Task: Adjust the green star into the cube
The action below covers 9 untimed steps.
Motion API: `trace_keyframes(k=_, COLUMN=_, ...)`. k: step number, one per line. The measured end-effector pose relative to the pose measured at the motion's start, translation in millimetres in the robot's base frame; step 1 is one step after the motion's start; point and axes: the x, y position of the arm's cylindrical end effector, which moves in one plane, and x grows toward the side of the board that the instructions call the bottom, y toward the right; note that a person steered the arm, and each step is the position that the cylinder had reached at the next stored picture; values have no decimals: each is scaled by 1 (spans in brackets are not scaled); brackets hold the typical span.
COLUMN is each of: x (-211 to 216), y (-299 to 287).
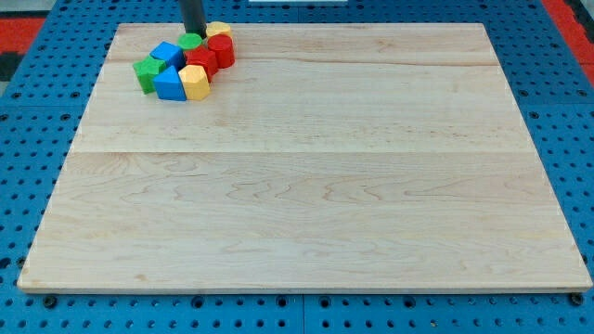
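Several blocks sit bunched at the board's top left. A green star-like block (146, 72) is at the cluster's left edge, touching a blue cube (169, 54) above and to its right. A second blue block (170, 85) sits below, beside a yellow hexagon (195, 82). A red block (200, 60) and a red cylinder (222, 49) lie to the right, with a yellow block (218, 31) above them. A small green block (190, 42) lies at the cluster's top. My tip (195, 35) stands right behind that green block, next to the yellow block.
The wooden board (306, 186) lies on a blue pegboard surface (28, 139). The cluster is close to the board's top edge and left edge.
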Motion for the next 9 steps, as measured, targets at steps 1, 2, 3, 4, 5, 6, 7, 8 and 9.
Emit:
trace_keyframes(k=1, x=13, y=-1)
trace_keyframes(k=2, x=21, y=-1)
trace_keyframes(k=3, x=2, y=-12)
trace_keyframes(k=4, x=-7, y=-94)
trace_keyframes(k=5, x=19, y=-151)
trace_keyframes(k=6, x=55, y=-153)
trace_keyframes(k=7, x=103, y=-152)
trace_keyframes(k=8, x=124, y=-152)
trace_keyframes(k=9, x=127, y=-148)
